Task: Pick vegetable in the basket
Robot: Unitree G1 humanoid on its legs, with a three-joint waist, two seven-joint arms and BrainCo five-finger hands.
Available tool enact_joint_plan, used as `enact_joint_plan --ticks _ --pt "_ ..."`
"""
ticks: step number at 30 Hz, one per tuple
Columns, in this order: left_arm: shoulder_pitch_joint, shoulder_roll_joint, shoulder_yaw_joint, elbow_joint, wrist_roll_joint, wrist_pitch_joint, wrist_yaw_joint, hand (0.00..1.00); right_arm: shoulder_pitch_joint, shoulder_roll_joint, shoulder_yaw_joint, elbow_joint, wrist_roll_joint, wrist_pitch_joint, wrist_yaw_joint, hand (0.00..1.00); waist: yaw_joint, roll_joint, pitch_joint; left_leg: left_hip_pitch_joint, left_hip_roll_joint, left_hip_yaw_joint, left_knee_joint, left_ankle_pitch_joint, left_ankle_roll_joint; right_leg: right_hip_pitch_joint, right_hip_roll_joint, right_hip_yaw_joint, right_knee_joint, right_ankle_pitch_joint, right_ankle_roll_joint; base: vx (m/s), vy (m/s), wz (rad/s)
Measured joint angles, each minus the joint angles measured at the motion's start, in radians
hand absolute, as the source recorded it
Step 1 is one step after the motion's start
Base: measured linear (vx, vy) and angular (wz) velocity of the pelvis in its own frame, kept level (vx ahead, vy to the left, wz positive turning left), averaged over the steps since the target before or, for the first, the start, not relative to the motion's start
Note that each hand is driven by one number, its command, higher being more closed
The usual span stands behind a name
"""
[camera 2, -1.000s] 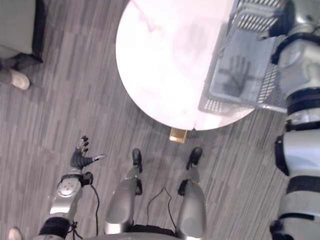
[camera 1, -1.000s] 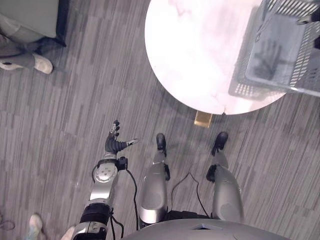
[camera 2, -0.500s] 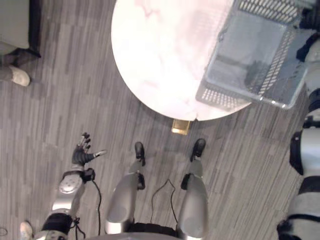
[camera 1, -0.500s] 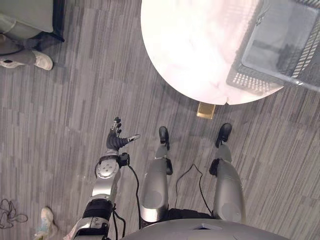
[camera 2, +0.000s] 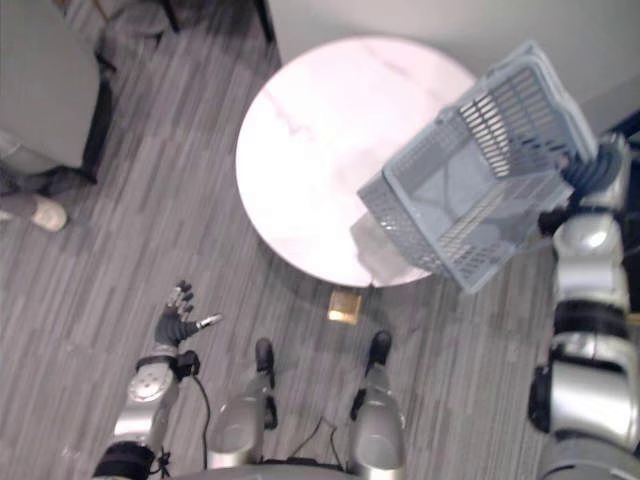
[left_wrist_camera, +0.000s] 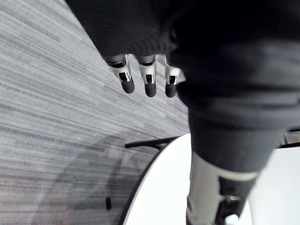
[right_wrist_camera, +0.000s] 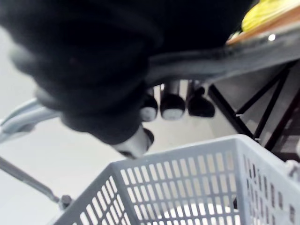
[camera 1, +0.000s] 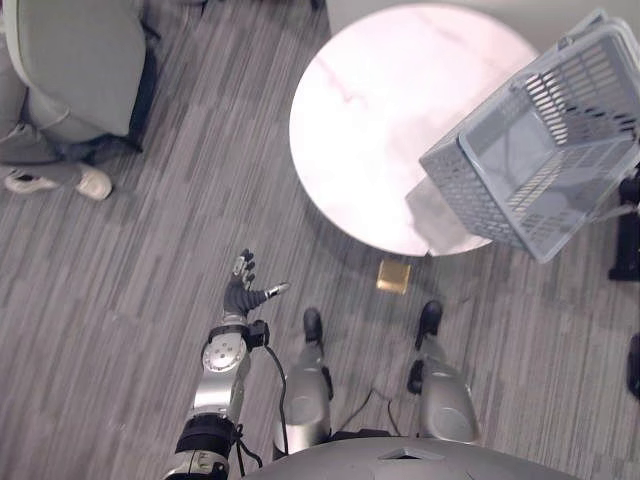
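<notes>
A grey basket (camera 1: 480,200) hangs tilted in the air over the right edge of a round white table (camera 1: 370,110). At the far right, the right hand (right_wrist_camera: 171,106) has its fingers curled round the handle (right_wrist_camera: 225,61). Past it a yellow thing (right_wrist_camera: 267,11) lies on a ledge (right_wrist_camera: 262,29); I cannot tell what it is. The left hand (camera 1: 240,294) is near left, above the floor (camera 1: 130,300), fingers spread apart.

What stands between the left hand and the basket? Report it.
Only the near edge of the round table is between them. The left hand hangs open over the floor; the basket is tilted above the table's right side, its handle in the right hand.
</notes>
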Motion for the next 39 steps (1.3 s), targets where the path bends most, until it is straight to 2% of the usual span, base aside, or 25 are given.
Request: enact_joint_plan --ticks 7,9,10,11,12,13,14,15,16,17,18,19,20,21,22,23,24,26,29,31,34,36,37,38,39 --pt "0.014 0.004 -0.011 0.082 0.014 0.048 -0.055 0.00 0.391 0.228 -0.239 -0.188 0.023 -0.011 -0.002 1.00 -0.101 -0.052 -0.111 0.080 -0.004 0.061 0.001 -0.041 -0.005 0.035 0.002 0.053 0.003 -0.014 -0.006 0.04 0.010 -0.28" --pt "0.013 0.004 -0.013 0.122 0.048 0.058 -0.059 0.00 0.441 0.330 -0.254 -0.197 0.036 -0.013 -0.004 1.00 -0.113 -0.055 -0.113 0.149 0.002 0.187 0.017 -0.071 -0.010 0.012 0.010 0.094 0.043 -0.048 -0.032 0.02 0.022 -1.26" --pt "0.015 0.002 -0.012 0.130 0.051 0.061 -0.059 0.00 0.449 0.354 -0.252 -0.197 0.042 -0.012 -0.003 1.00 -0.114 -0.051 -0.114 0.167 0.007 0.227 0.025 -0.081 -0.011 -0.002 0.002 0.040 0.064 -0.077 -0.064 0.04 0.036 -1.77" --pt "0.019 -0.001 -0.012 0.155 0.051 0.062 -0.059 0.00 0.454 0.391 -0.230 -0.191 0.043 -0.012 -0.004 1.00 -0.112 -0.022 -0.115 0.199 0.035 0.314 0.050 -0.101 -0.009 -0.013 -0.034 -0.159 0.142 -0.143 -0.156 0.08 0.063 -2.03" --pt "0.027 -0.003 -0.007 0.171 0.052 0.064 -0.058 0.00 0.454 0.409 -0.184 -0.186 0.046 -0.012 -0.003 1.00 -0.105 -0.008 -0.119 0.237 0.054 0.399 0.072 -0.125 -0.019 -0.036 -0.098 -0.349 0.257 -0.181 -0.220 0.13 0.069 -2.14" --pt "0.031 0.000 0.001 0.180 0.052 0.064 -0.058 0.00 0.454 0.412 -0.158 -0.180 0.046 -0.012 -0.002 1.00 -0.105 -0.009 -0.120 0.263 0.054 0.444 0.082 -0.139 -0.031 -0.041 -0.137 -0.430 0.314 -0.192 -0.237 0.17 0.039 -2.24" --pt "0.036 -0.001 0.024 0.214 0.053 0.065 -0.054 0.00 0.454 0.414 -0.114 -0.153 0.050 -0.011 0.000 1.00 -0.098 -0.011 -0.129 0.308 0.054 0.531 0.103 -0.159 -0.051 -0.037 -0.186 -0.556 0.393 -0.190 -0.253 0.16 -0.022 -1.91" --pt "0.040 -0.002 0.039 0.236 0.052 0.065 -0.051 0.00 0.454 0.417 -0.093 -0.137 0.051 -0.011 0.002 1.00 -0.092 -0.008 -0.137 0.328 0.059 0.582 0.113 -0.165 -0.058 -0.038 -0.199 -0.606 0.421 -0.191 -0.252 0.20 -0.096 -2.18" --pt "0.040 -0.001 0.064 0.288 0.053 0.068 -0.050 0.00 0.455 0.436 -0.063 -0.121 0.051 -0.010 0.008 1.00 -0.086 -0.001 -0.145 0.355 0.072 0.648 0.133 -0.166 -0.060 -0.045 -0.200 -0.641 0.458 -0.207 -0.211 0.21 -0.190 -1.66" --pt "0.013 -0.004 0.086 0.348 0.054 0.073 -0.047 0.00 0.470 0.461 -0.046 -0.119 0.053 -0.009 0.018 1.00 -0.106 0.010 -0.150 0.356 0.102 0.686 0.168 -0.162 -0.066 -0.077 -0.159 -0.589 0.463 -0.220 -0.207 0.21 -0.224 -1.41" --pt "0.001 -0.007 0.097 0.376 0.057 0.074 -0.045 0.00 0.481 0.472 -0.036 -0.119 0.061 -0.009 0.025 1.00 -0.107 0.014 -0.150 0.357 0.119 0.701 0.197 -0.156 -0.073 -0.089 -0.138 -0.571 0.464 -0.227 -0.213 0.26 -0.349 -1.59" --pt "-0.012 -0.036 0.132 0.441 0.087 0.079 -0.031 0.00 0.510 0.497 0.004 -0.119 0.091 -0.009 0.045 1.00 -0.106 0.016 -0.149 0.356 0.189 0.725 0.359 -0.135 -0.077 -0.110 -0.080 -0.502 0.454 -0.253 -0.214 0.24 -0.301 -1.31" --pt "-0.013 -0.042 0.134 0.450 0.090 0.080 -0.029 0.00 0.514 0.502 0.009 -0.119 0.092 -0.009 0.046 1.00 -0.107 0.017 -0.149 0.355 0.207 0.727 0.399 -0.126 -0.076 -0.109 -0.067 -0.488 0.449 -0.255 -0.216 0.31 -0.343 -2.03" --pt "0.006 -0.071 0.135 0.483 0.092 0.083 -0.023 0.00 0.535 0.520 0.045 -0.116 0.112 -0.009 0.045 1.00 -0.093 0.028 -0.148 0.347 0.296 0.699 0.603 -0.040 -0.013 -0.092 0.006 -0.407 0.414 -0.263 -0.227 0.28 -0.235 -1.78" --pt "0.022 -0.087 0.127 0.506 0.092 0.084 -0.015 0.00 0.549 0.524 0.077 -0.111 0.137 -0.009 0.045 1.00 -0.077 0.038 -0.142 0.318 0.344 0.625 0.741 0.054 0.101 -0.066 0.055 -0.340 0.374 -0.267 -0.237 0.23 -0.184 -2.14" --pt "0.028 -0.100 0.125 0.521 0.092 0.087 -0.012 0.00 0.557 0.526 0.101 -0.111 0.154 -0.009 0.045 1.00 -0.072 0.030 -0.136 0.284 0.351 0.555 0.828 0.048 0.139 -0.060 0.086 -0.291 0.354 -0.261 -0.252 0.27 -0.141 -2.15" --pt "0.037 -0.122 0.125 0.540 0.092 0.096 -0.007 0.00 0.549 0.527 0.132 -0.095 0.177 -0.012 0.042 1.00 -0.054 0.050 -0.129 0.186 0.297 0.368 0.966 -0.083 0.109 -0.045 0.129 -0.206 0.326 -0.259 -0.266 0.20 -0.067 -1.95" --pt "0.043 -0.133 0.135 0.542 0.071 0.096 0.005 0.00 0.538 0.532 0.163 -0.034 0.202 -0.018 0.046 1.00 -0.036 0.044 -0.103 0.073 0.173 0.167 1.028 -0.221 0.093 0.001 0.182 -0.083 0.284 -0.254 -0.279 0.29 -0.040 -2.17" --pt "0.043 -0.116 0.126 0.526 0.065 0.076 0.036 0.00 0.541 0.538 0.159 0.088 0.209 -0.017 0.047 1.00 -0.006 0.052 -0.085 -0.078 0.063 0.046 0.900 -0.304 0.097 0.098 0.236 0.069 0.231 -0.251 -0.283 0.30 0.068 -1.95" --pt "0.029 -0.120 0.120 0.510 0.041 0.072 0.036 0.00 0.549 0.537 0.146 0.141 0.208 -0.016 0.047 1.00 0.001 0.053 -0.082 -0.140 0.016 0.003 0.684 -0.303 0.089 0.117 0.247 0.134 0.209 -0.250 -0.281 0.22 0.124 -1.34" --pt "0.006 -0.128 0.082 0.508 0.040 0.071 0.035 0.00 0.566 0.541 0.109 0.198 0.205 -0.015 0.042 1.00 0.005 0.073 -0.072 -0.172 -0.013 0.001 0.289 -0.224 0.049 0.195 0.275 0.188 0.112 -0.249 -0.280 0.25 0.153 -1.05" --pt "0.003 -0.129 0.076 0.510 0.041 0.072 0.036 0.00 0.576 0.542 0.094 0.245 0.194 -0.015 0.042 1.00 0.020 0.071 -0.072 -0.166 0.004 -0.001 0.318 -0.134 0.063 0.242 0.289 0.230 0.092 -0.242 -0.254 0.35 0.210 -1.08" --pt "0.001 -0.127 0.072 0.511 0.041 0.073 0.035 0.00 0.569 0.546 0.092 0.258 0.188 -0.015 0.041 1.00 0.011 0.069 -0.079 -0.165 -0.002 -0.003 0.328 -0.106 0.089 0.246 0.281 0.239 0.101 -0.265 -0.235 0.36 0.207 -0.76" --pt "-0.008 -0.128 0.063 0.512 0.041 0.073 0.035 0.00 0.570 0.547 0.080 0.272 0.178 -0.015 0.041 1.00 0.005 0.055 -0.078 -0.164 -0.013 -0.004 0.328 -0.098 0.103 0.237 0.273 0.240 0.122 -0.287 -0.225 0.34 0.190 -0.15" --pt "-0.034 -0.128 0.040 0.512 0.040 0.073 0.035 0.00 0.569 0.547 0.062 0.320 0.163 -0.014 0.040 1.00 0.000 0.028 -0.085 -0.141 -0.050 0.004 0.307 -0.094 0.135 0.205 0.237 0.243 0.213 -0.355 -0.192 0.34 0.182 0.04"
